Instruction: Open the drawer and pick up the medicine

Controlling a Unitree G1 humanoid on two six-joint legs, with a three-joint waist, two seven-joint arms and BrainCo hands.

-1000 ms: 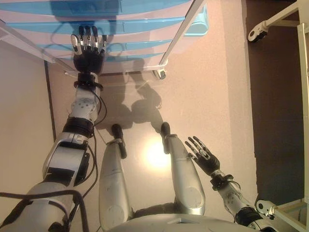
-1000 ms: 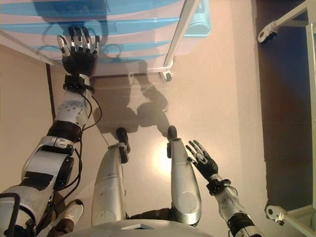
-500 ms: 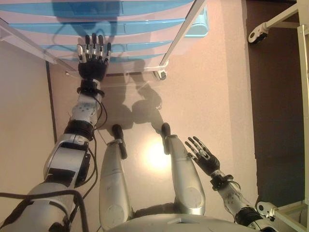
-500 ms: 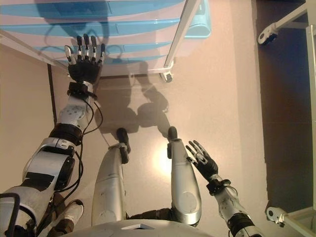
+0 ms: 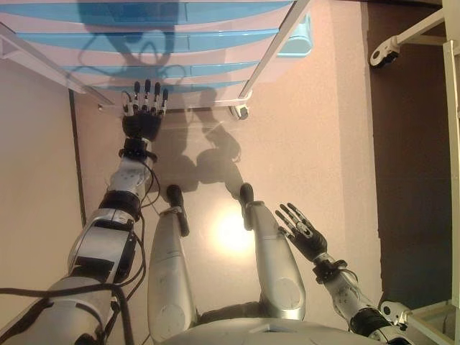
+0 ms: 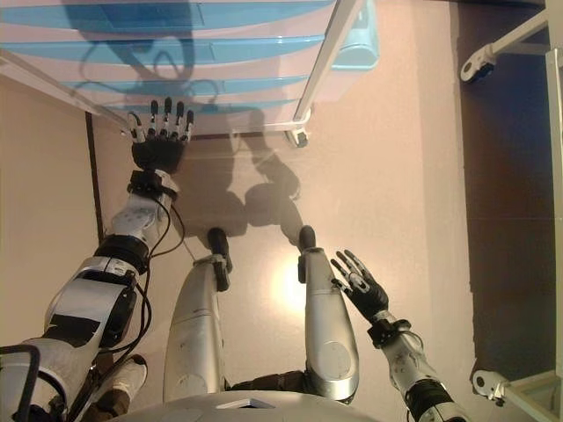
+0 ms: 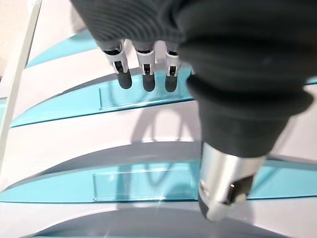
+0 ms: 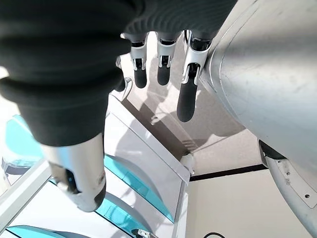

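A white drawer unit (image 5: 237, 43) with several translucent blue drawer fronts (image 5: 144, 39) stands ahead of me on castors, all drawers shut. My left hand (image 5: 142, 115) is stretched out with straight fingers, open, at the unit's lowest edge. In the left wrist view its fingertips (image 7: 143, 82) point at a blue drawer front (image 7: 143, 94) with a clear handle strip. My right hand (image 5: 303, 231) hangs open and empty low at my right side. No medicine shows in any view.
The unit's castor (image 5: 239, 111) sits on the pale floor at its near right corner. A white metal frame with a castor (image 5: 383, 49) stands at the right over a dark floor strip. A dark line (image 5: 74, 151) runs along the floor on the left.
My left hand has dropped from the middle drawer fronts down to the unit's lowest edge, fingers still straight. The right hand has not moved.
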